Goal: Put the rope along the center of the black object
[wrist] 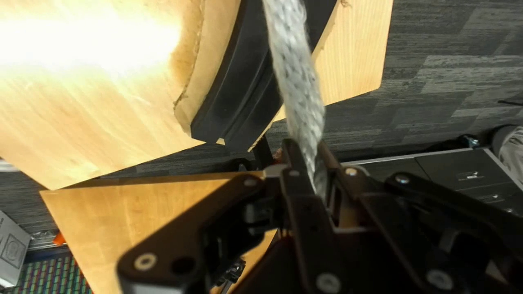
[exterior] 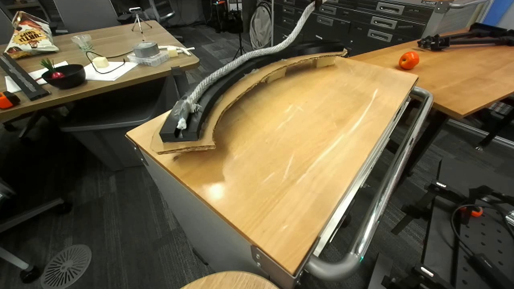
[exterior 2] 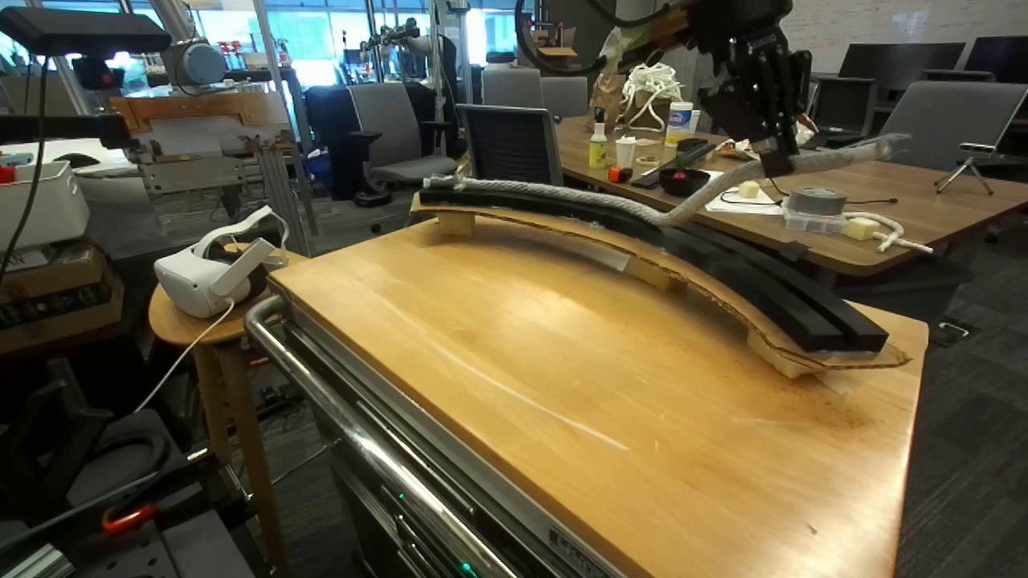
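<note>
The silvery-grey rope has one end lying on an end of the black object. From there it follows the arc to about mid-length, then rises to my gripper. My gripper is shut on the rope, with its free end sticking out beyond the fingers, above and apart from the track. In the wrist view the rope runs down between the fingertips. The grooved far part of the black object lies uncovered below. In an exterior view only a sliver of the gripper shows at the top edge.
The track sits on a cardboard strip raised on blocks, on a wooden cart top. A chrome rail runs along one cart side. A table with a bowl and tape stands beyond. A stool with a headset stands beside.
</note>
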You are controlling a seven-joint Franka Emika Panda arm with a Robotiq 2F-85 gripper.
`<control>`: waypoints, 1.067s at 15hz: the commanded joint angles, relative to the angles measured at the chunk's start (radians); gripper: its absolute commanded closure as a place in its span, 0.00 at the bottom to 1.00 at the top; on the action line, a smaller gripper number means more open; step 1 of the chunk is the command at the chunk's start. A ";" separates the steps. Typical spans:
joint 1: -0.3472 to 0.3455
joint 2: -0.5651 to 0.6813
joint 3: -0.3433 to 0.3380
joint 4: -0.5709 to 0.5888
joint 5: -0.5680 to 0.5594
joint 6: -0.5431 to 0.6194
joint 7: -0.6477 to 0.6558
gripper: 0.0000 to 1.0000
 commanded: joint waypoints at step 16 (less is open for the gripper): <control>0.016 0.094 -0.038 0.047 -0.121 0.179 0.090 0.97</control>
